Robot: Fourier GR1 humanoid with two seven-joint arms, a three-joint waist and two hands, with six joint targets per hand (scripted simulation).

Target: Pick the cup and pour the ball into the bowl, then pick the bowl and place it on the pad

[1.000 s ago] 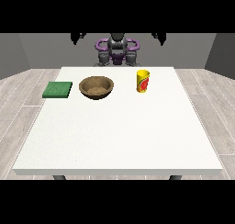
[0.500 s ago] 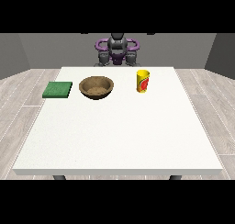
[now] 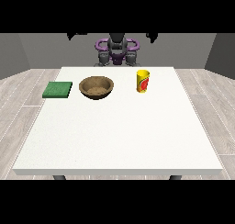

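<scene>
A yellow cup (image 3: 143,81) with a red label stands upright at the table's far right. Its inside is hidden, and no ball shows. The brown wooden bowl (image 3: 96,87) sits to its left, upright and holding nothing that I can see. At the far left lies the flat green pad (image 3: 58,89). Both hands are raised high beside the robot, far behind these things. The hand at the view's left (image 3: 76,35) and the hand at the view's right (image 3: 152,36) show only as small dark shapes at the scene's top edge. Neither touches anything.
The white table (image 3: 119,136) stretches wide towards the camera in front of the three things. The robot's purple and grey torso (image 3: 117,51) stands behind the far edge. Grey plank floor surrounds the table.
The dark hand shapes showed at the top edge a second ago, were out of sight half a second ago, and show again now. Cup, bowl and pad have not moved.
</scene>
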